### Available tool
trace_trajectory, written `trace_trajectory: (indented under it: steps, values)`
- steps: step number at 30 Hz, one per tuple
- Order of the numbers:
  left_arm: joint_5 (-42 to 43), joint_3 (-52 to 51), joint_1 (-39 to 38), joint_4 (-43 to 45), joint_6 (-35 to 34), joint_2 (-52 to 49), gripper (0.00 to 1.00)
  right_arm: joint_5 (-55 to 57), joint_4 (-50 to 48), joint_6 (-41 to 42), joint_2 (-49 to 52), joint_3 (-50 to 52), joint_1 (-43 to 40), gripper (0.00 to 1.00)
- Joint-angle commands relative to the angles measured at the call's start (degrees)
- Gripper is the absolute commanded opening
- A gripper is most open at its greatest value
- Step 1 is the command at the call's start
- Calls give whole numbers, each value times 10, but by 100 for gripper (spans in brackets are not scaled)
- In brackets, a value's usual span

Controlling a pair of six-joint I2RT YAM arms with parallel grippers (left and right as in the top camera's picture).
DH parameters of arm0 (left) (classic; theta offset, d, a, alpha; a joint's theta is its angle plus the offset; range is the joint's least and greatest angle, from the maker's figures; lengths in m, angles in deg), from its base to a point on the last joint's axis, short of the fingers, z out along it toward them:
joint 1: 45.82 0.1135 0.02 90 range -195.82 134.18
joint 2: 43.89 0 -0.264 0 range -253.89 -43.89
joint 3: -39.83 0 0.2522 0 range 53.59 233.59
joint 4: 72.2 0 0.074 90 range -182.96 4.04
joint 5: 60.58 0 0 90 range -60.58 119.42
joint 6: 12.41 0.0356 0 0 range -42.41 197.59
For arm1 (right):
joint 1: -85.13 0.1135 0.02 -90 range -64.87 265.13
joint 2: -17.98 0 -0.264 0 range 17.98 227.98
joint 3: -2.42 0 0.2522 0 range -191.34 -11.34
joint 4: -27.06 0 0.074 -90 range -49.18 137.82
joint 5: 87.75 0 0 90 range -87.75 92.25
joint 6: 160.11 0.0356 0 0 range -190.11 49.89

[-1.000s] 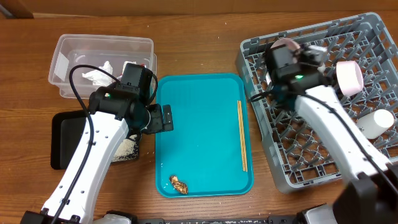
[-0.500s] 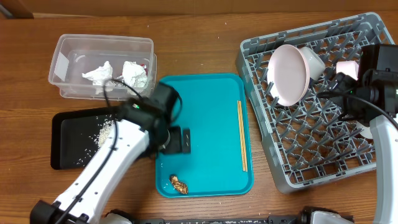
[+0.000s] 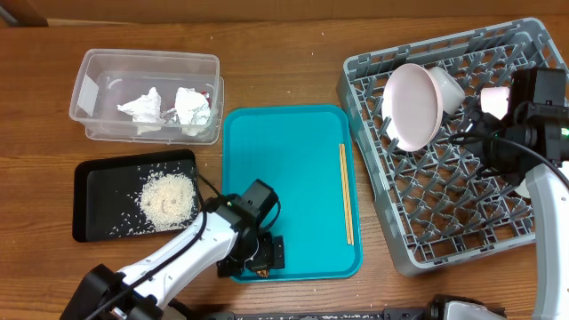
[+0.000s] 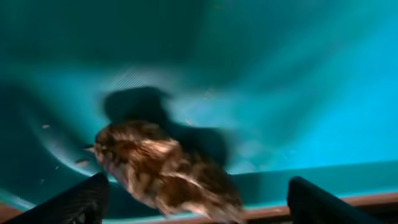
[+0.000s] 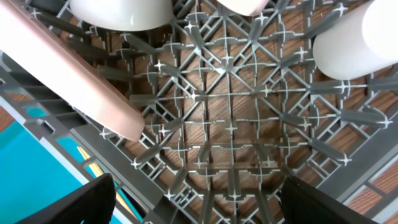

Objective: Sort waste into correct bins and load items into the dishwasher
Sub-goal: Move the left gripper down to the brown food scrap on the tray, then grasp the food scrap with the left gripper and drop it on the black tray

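Nothing readable in any of the views, honestly. The closest thing is a pale sticker-looking patch on the left wall of the clear tub [image 3: 85,96], and it's way too small to tell if there's any writing on it. No brand, number or sign I can make out anywhere else.

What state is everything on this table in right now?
left fingers: open, straddling the brown food scrap, not gripping.
right fingers: open, empty, above the dish rack.
pink plate: standing on edge in the dish rack.
rice: heaped on black tray.
tissues: crumpled, inside clear tub.
chopsticks: lying flat on teal tray.
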Motion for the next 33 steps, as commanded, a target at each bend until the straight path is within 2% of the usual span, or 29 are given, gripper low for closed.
trace_trajectory:
  steps: [1,5,7,12,17,24,28,33]
  values:
    - [8,-41,-4,28,-37,1,88,-6,2,-4,1,1,-2,87]
    - [-11,-52,-3,43,-37,1,60,-6,6,-4,1,1,-2,87]
    - [-19,-49,-3,43,-37,1,53,-6,6,-4,1,1,-2,87]
    - [-34,-30,2,38,-20,1,6,-6,6,-4,1,1,-2,87]
    - [-66,22,33,2,-3,2,4,-5,6,-4,0,1,-2,87]
    - [-167,159,110,-121,40,19,4,-3,14,-17,-7,-14,-2,87]
    - [-198,202,183,-159,50,48,4,-3,14,-17,-17,-23,-2,87]
    - [-201,202,308,-158,57,60,4,-6,22,-17,-17,-22,-2,87]
